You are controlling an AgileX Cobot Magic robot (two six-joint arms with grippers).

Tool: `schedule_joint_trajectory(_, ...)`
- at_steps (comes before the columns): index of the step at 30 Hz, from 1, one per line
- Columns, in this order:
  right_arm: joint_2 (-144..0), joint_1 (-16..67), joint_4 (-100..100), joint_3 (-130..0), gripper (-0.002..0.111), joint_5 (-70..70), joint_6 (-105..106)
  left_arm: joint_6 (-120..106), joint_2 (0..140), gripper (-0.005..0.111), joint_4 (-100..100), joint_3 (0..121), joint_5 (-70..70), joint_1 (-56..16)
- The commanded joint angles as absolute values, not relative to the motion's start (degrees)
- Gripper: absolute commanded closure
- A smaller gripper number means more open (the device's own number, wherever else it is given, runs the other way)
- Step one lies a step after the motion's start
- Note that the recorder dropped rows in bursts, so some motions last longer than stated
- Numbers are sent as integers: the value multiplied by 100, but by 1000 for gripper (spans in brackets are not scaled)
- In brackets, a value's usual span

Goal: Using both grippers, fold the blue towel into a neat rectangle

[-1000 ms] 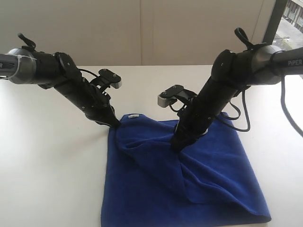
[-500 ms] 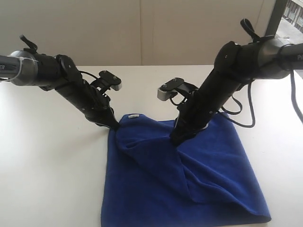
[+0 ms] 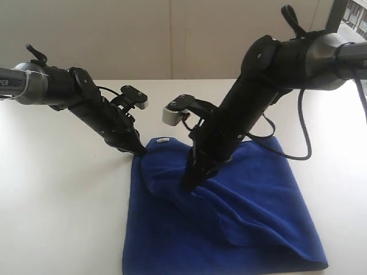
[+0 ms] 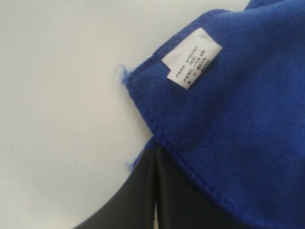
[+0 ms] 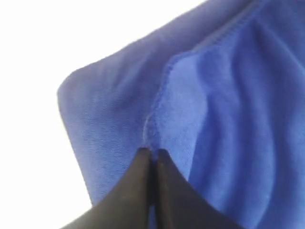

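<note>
**Blue towel on a white tabletop, both pairs of fingers pinched shut on its cloth**

Exterior view: the blue towel point(image 3: 229, 223) lies rumpled on a bare, glossy white tabletop point(image 3: 57, 195). Behind it is a plain cream wall point(image 3: 103, 34), and a dark frame point(image 3: 337, 14) stands at the room's edge past the right arm. The left fingers point(image 3: 137, 150) are closed on the towel's far corner, just beside its white tag point(image 3: 162, 140). The right fingers point(image 3: 189, 180) are clamped on a raised ridge of cloth near the middle of the towel.

Left wrist view: the left fingers point(image 4: 138, 191) meet tip to tip over the towel's point(image 4: 248, 124) stitched hem, with the tag point(image 4: 193, 59) close by and the tabletop point(image 4: 57, 95) alongside.

Right wrist view: the right fingers point(image 5: 138, 181) are pressed together on a folded, stitched edge of the towel point(image 5: 238, 119). Bright tabletop point(image 5: 33, 157) lies beyond the fold.
</note>
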State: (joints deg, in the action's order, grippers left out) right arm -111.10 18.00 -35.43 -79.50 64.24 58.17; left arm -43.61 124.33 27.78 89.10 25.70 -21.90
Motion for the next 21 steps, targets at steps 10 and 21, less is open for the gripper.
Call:
schedule_joint_trajectory(10, -10842, 2852, -3363, -7989, 108, 6667, 5780, -4365, 12536, 107, 2740, 8860, 2671, -2186)
schedule_joint_trajectory(21, -10853, 3305, -3348, -7989, 108, 6493, 5762, -4365, 12536, 107, 2740, 8860, 2671, -2186)
